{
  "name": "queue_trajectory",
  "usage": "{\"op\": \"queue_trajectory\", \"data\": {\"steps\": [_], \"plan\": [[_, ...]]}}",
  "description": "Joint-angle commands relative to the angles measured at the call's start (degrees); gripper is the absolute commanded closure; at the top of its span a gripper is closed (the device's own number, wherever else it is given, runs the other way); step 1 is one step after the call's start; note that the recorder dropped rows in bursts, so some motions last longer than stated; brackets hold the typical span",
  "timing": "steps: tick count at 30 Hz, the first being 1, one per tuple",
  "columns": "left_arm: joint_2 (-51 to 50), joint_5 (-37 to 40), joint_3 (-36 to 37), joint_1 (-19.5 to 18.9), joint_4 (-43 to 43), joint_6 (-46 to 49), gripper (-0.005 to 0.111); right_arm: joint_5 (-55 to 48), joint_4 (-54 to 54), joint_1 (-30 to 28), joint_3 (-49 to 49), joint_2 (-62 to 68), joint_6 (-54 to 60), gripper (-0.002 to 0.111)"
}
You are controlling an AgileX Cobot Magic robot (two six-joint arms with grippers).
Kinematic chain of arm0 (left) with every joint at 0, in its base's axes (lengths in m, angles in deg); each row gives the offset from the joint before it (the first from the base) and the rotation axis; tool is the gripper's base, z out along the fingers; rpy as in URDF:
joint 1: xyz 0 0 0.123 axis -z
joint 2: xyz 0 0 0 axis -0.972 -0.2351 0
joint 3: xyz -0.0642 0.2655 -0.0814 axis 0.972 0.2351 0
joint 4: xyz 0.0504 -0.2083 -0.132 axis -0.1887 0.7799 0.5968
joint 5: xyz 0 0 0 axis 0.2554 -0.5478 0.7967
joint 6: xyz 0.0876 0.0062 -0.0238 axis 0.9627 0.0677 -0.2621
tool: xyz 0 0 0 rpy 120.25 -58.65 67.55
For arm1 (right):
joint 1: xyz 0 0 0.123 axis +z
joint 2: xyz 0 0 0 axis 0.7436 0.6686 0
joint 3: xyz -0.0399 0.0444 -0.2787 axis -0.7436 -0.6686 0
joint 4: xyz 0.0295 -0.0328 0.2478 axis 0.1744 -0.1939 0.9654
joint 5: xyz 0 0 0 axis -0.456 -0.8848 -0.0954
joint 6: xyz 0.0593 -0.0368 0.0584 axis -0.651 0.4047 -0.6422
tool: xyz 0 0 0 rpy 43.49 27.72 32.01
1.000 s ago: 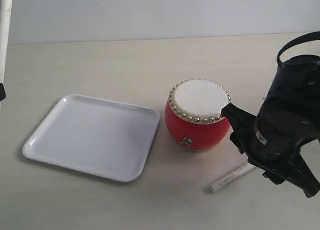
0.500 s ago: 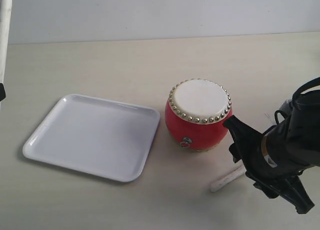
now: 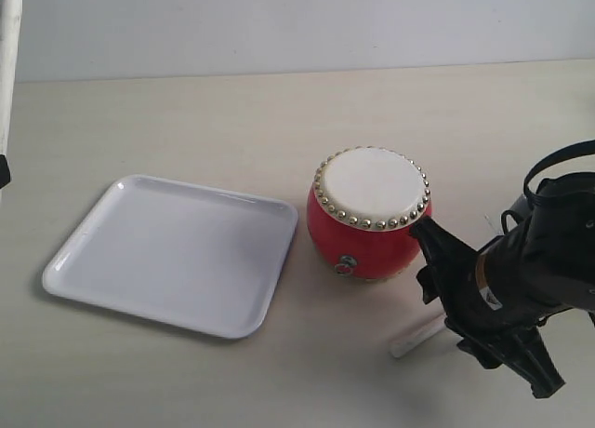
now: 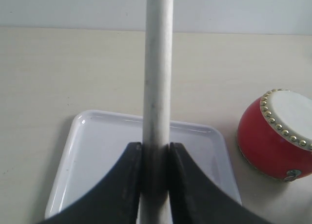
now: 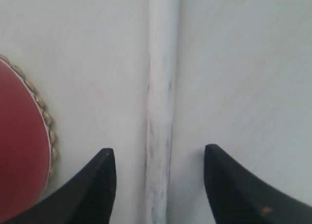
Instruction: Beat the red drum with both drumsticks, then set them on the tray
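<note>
Left gripper (image 4: 156,153) clamped on a drumstick (image 4: 158,63), right gripper (image 5: 158,158) spread wide.
The left gripper's 2 black fingers (image 4: 127,180) press against the drumstick's sides, and it stands up out of the grip. The right arm (image 3: 544,260) is at the near right of the scene, tilted down toward the left. The right gripper's 2 fingers (image 5: 100,185) are well apart, 1 on each side of a second drumstick (image 5: 160,87), and neither touches it.

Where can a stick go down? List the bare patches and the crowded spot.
The tray is bare throughout. The table beyond tray and red drum is free. Crowded: right of the drum, where the right gripper straddles a drumstick.
</note>
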Motion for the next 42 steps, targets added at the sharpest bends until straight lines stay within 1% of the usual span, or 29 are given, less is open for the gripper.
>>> {"op": "queue_trajectory", "data": {"steps": [1, 5, 11, 14, 21, 24, 26, 29, 32, 36, 38, 40, 42], "plan": [[-0.02, -0.51, 0.18, 0.33, -0.02, 0.11, 0.107, 2.19, 0.97, -0.28, -0.14, 1.58, 0.12, 0.056], [-0.02, -0.51, 0.18, 0.33, -0.02, 0.11, 0.107, 4.02, 2.07, -0.28, -0.14, 2.70, 0.12, 0.059], [-0.02, -0.60, 0.18, 0.33, -0.02, 0.23, 0.107, 3.59, 3.57, -0.28, -0.14, 2.70, 0.58, 0.065], [-0.02, -0.60, 0.18, 0.33, -0.02, 0.23, 0.107, 3.22, 5.02, -0.15, -0.14, 2.70, 1.94, 0.070], [-0.02, -0.60, 0.18, 0.33, -0.02, 0.23, 0.107, 0.67, 6.05, -0.15, -0.14, 2.59, 3.62, 0.091], [-0.02, -0.86, 0.18, 0.33, -0.02, 0.23, 0.107, -0.04, 6.05, -0.15, -0.14, 2.37, 5.84, 0.098], [-0.02, -0.93, 0.18, 0.33, -0.02, 0.23, 0.107, -1.18, 6.19, -0.05, -0.14, 1.87, 6.52, 0.101], [-0.02, -0.93, 0.18, 0.33, -0.02, 0.23, 0.107, -3.97, 5.94, 0.23, -0.14, 0.38, 7.68, 0.103], [-0.02, -0.74, 0.18, 0.33, -0.02, 0.08, 0.107, -6.62, 3.72, 0.23, -0.14, -1.79, 12.44, 0.108], [-0.02, 0.89, -0.07, 0.33, -0.02, -0.04, 0.107, -10.57, 2.89, 0.23, -0.14, -6.60, 21.57, 0.108], [-0.02, 1.66, -0.45, 0.33, -0.02, -0.04, 0.107, -12.35, 0.29, 0.23, -0.14, -9.56, 26.09, 0.108], [-0.14, 3.17, -1.25, 0.33, -0.14, 0.06, 0.107, -13.09, -1.96, 0.23, -0.14, -13.15, 32.89, 0.108], [-1.38, 5.78, -2.48, 0.33, -0.75, 0.06, 0.107, -13.29, -1.41, 0.23, -0.14, -16.57, 42.65, 0.108]]}}
